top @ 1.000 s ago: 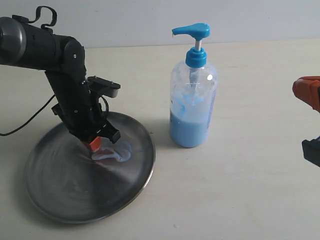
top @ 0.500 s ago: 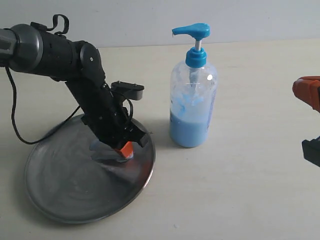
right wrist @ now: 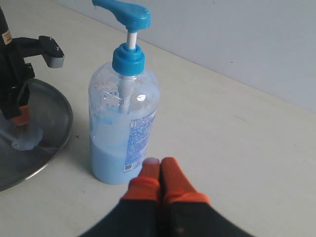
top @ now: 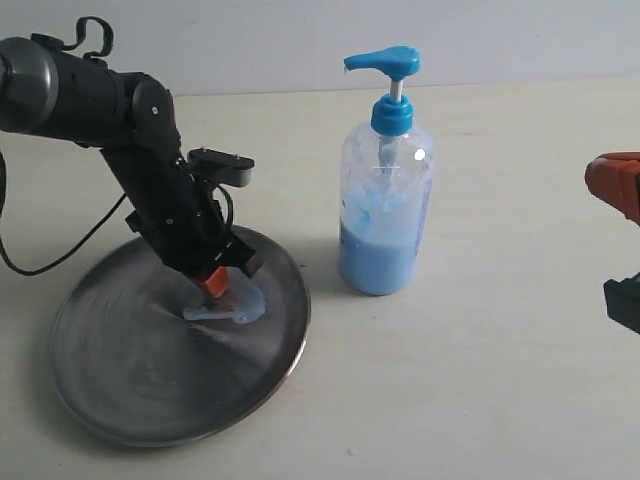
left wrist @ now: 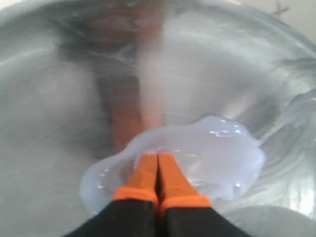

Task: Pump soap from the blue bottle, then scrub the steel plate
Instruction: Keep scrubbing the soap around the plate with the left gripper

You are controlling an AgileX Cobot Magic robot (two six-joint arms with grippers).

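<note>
Left gripper (top: 214,282), tips pressed together, sweeping back from steel plate (top: 120,390) rim into soap (top: 242,308) puddle (scrub stroke reversing, pumping looking done). Blue bottle (top: 385,200) standing upright just beside plate. Right gripper (right wrist: 159,165) idling apart, tips together, holding nothing.

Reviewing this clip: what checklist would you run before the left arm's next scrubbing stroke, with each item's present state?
1. Soap on the steel plate: ok, a pale blob lies there.
2. Left gripper shut and dipped in the soap: ok.
3. Left gripper pressing on the plate itself: cannot tell.
4. Blue bottle upright, beside the plate and apart from it: ok.
5. Right gripper shut and away from the bottle: ok.
6. Soap spread across the whole plate: not ok, it sits in one patch.
</note>
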